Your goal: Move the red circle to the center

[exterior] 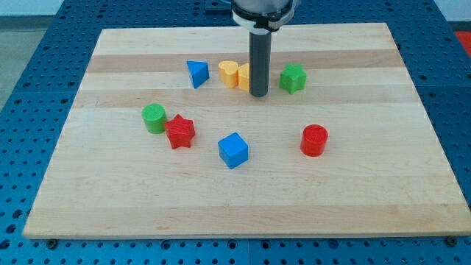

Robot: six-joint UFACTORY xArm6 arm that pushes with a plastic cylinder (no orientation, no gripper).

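Note:
The red circle (314, 140) is a short red cylinder on the wooden board (110, 199), right of the middle and towards the view's bottom. My tip (258, 94) stands above it and to its left, well apart from it. The tip is right next to a yellow block (244, 76), which the rod partly hides. A yellow heart (229, 73) sits just left of that block. A green star-like block (293, 78) lies to the tip's right.
A blue triangle (196, 73) lies left of the yellow blocks. A green cylinder (154, 118) and a red star (179, 132) sit together at the left. A blue cube (233, 150) lies near the bottom middle.

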